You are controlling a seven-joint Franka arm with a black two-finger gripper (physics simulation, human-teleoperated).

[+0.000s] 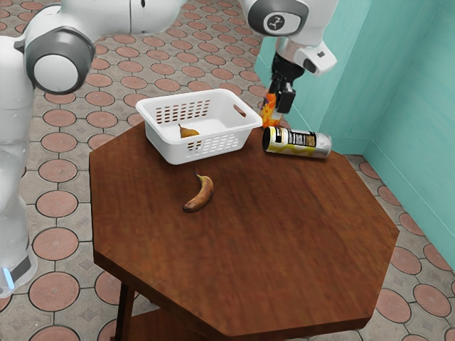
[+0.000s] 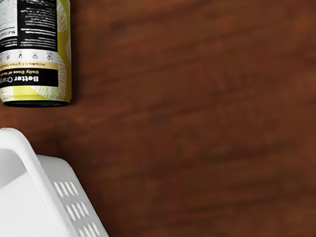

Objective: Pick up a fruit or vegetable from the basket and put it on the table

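- The white robot arm (image 1: 110, 15) comes in from the exterior view's upper left, and its black gripper (image 1: 283, 101) hangs pointing down at the far side, to the right of the basket (image 1: 163, 152).
- Wide or narrow, I can't tell how its jaws stand from here.
- The basket, white plastic with slotted walls, sits at the far left of the brown wooden tabletop (image 1: 284, 234).
- A brownish-yellow pear (image 1: 187, 132) lies inside it, toward the near wall; part of it peeks through the slots.
- A banana (image 1: 200, 195), browned all over, rests on the bare wood nearer than the basket, stem end pointing toward it.
- Right of the basket, a canister (image 1: 297, 142) with a yellow, black and white label lies on its side, dark end toward the basket; the wrist view has a gap of wood between them.
- Something flame-orange (image 1: 269, 112) stands out by the basket's right end, partly behind the gripper; what it is, I can't make out.
- Around it all: a turquoise wall (image 1: 405, 106) at right, round pinkish tiles (image 1: 55, 244) underfoot.
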